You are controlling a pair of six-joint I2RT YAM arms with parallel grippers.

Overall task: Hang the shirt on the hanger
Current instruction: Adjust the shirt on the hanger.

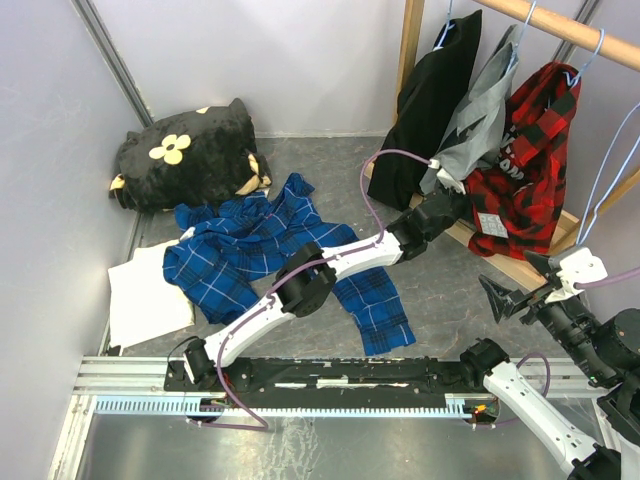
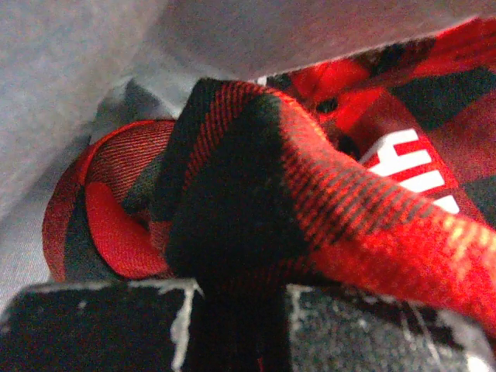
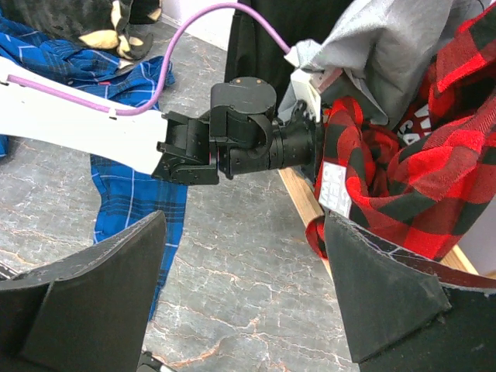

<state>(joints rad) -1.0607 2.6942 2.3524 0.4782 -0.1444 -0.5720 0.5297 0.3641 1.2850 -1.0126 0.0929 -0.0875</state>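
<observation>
The red-and-black plaid shirt (image 1: 525, 160) with white lettering hangs from the wooden rod at the right, under a light-blue hanger hook (image 1: 598, 42). A second light-blue wire hanger (image 1: 612, 170) hangs bare to its right. My left gripper (image 1: 460, 205) reaches to the shirt's lower left edge and is shut on a fold of it (image 2: 256, 194); the cloth fills the gap between its fingers (image 2: 372, 333). My right gripper (image 1: 520, 288) is open and empty, low in front of the shirt (image 3: 418, 163), looking at the left gripper (image 3: 310, 143).
A black garment (image 1: 435, 100) and a grey one (image 1: 485, 110) hang left of the shirt. The rack's wooden base bar (image 1: 530, 268) lies under it. A blue plaid shirt (image 1: 270, 250), a black flower-print bundle (image 1: 190, 150) and a white sheet (image 1: 150, 295) lie at the left.
</observation>
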